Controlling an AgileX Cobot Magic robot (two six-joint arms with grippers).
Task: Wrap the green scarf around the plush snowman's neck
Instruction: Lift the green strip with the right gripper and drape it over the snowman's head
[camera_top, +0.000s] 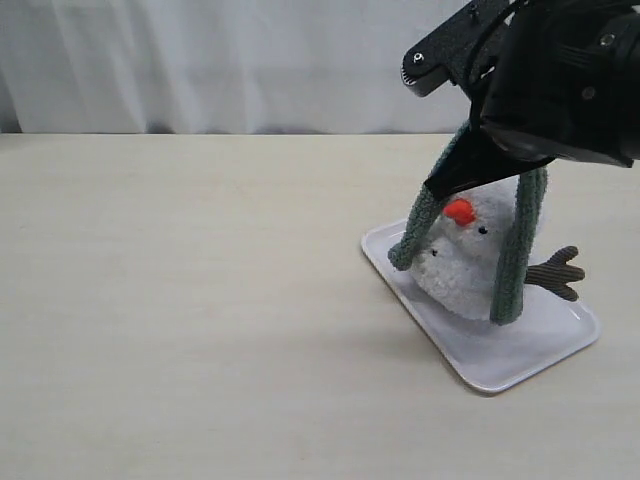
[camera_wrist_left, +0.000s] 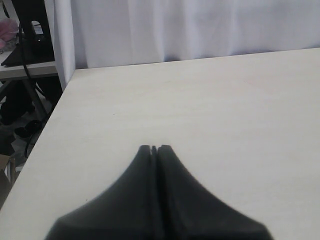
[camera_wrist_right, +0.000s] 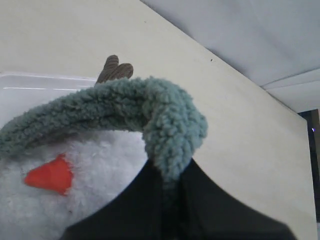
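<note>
The fluffy white two-ball plush snowman (camera_top: 468, 262) stands upright on a white rectangular tray (camera_top: 480, 375) that lies at about four o'clock from the middle of the exterior view, on a pale wood-grain table (camera_top: 200, 330). Its orange carrot nose (camera_top: 459, 211) points toward nine o'clock, and one brown corduroy twig arm (camera_top: 558, 272) sticks out at three o'clock from the body.

The long strip of fuzzy dull-green fleece scarf (camera_top: 518, 250) is draped in an arch over the toy's head. One strand hangs down at the toy's nine o'clock side, ending just above the tray. The other hangs at its three o'clock side, in front of the twig arm, and reaches lower, to the foot of the body.

The black right gripper (camera_top: 434, 187) comes in from one o'clock and sits right above the head. The right wrist view shows its fingers clamped on a bunched fold of the scarf, with the fleece bulging out past the tips and the nose just beside them.

The black left gripper (camera_wrist_left: 154, 148) appears only in its own wrist view. Its fingers are pressed together with nothing between them, over bare tabletop near the table's corner, with a white curtain (camera_wrist_left: 200, 25) behind
</note>
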